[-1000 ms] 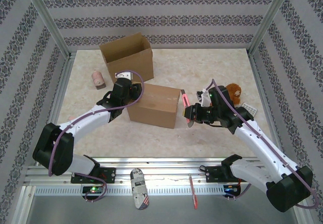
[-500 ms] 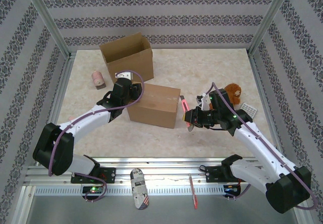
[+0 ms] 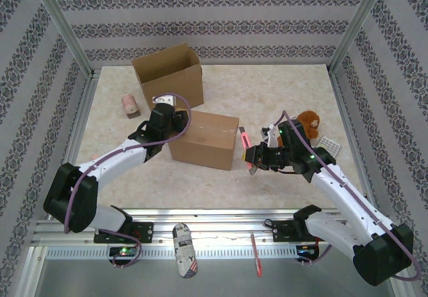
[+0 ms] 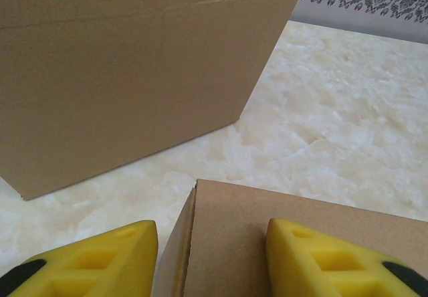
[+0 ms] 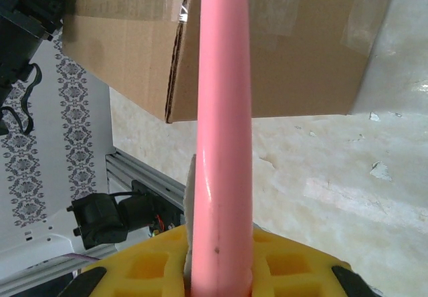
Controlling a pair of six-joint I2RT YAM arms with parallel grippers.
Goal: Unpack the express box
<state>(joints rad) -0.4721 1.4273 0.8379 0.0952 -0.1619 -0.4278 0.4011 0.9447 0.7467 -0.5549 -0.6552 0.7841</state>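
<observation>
- The sealed express box [image 3: 204, 138] sits mid-counter [image 3: 281, 89], with clear tape [image 5: 277, 16] across one face.
- The left end effector [image 4: 210, 260], fingers spread, straddles the box's top edge.
- The right end effector [image 5: 221, 263] pinches a pink cutter [image 5: 224, 110] near the box's right face.
- An open carton [image 3: 168, 76] stands behind.

Left wrist cam: closed box [image 4: 254, 207] cropped at the bottom edge, one corner showing. Open box [image 4: 127, 69] behind it runs off top and left. Right wrist cam: pink cutter [image 5: 224, 110] tip leaves frame at top, so I can't tell if it touches the closed box. Top cam: plush toy [image 3: 311, 118] right of the closed box sits partly behind my right arm [image 3: 334, 176]; white item [image 3: 329, 143] beside it is too small to ID.
</observation>
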